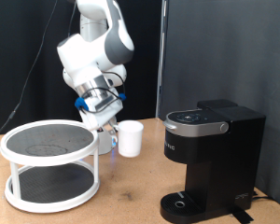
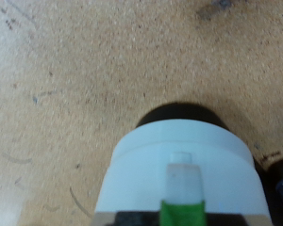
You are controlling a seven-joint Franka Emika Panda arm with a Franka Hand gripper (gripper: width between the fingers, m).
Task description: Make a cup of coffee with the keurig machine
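The white cup [image 1: 131, 137] is held up by the gripper [image 1: 106, 131], on the exterior view's right of it, behind the round rack. In the wrist view the cup [image 2: 179, 165] fills the lower middle, with a dark shadow on the table just beyond it. One fingertip [image 2: 184, 179] with a green band lies against the cup's wall; the other finger is hidden. The black keurig machine [image 1: 210, 159] stands at the exterior view's right with its lid down and its drip base bare.
A white two-tier round rack [image 1: 49, 163] with dark mesh shelves stands at the exterior view's left, close to the gripper. The wooden table [image 1: 131, 191] runs between the rack and the machine. A black curtain hangs behind.
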